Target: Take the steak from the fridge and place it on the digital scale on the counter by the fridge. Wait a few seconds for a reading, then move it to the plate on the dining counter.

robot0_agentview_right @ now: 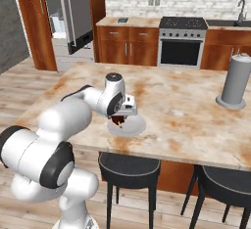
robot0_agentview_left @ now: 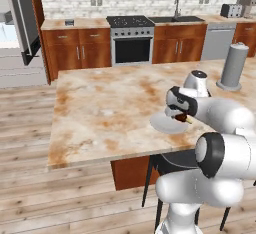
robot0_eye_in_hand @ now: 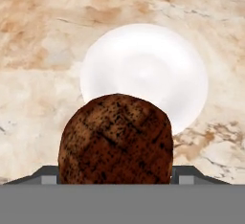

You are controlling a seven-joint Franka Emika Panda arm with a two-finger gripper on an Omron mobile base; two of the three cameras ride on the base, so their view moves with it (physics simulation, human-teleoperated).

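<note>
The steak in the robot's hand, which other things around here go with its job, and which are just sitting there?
Part of the job:
- steak, held in the hand
- plate, right below it
- dining counter, under the plate
- fridge, door open
- digital scale, on the counter

Just sitting there:
- grey cylinder
- stove
- toaster
- stools

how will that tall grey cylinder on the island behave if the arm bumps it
The grey cylinder is tall on a small flared base, so a push near its top would probably tip it. Once on its side it would likely roll across the smooth dining counter. Its weight cannot be told.
</note>
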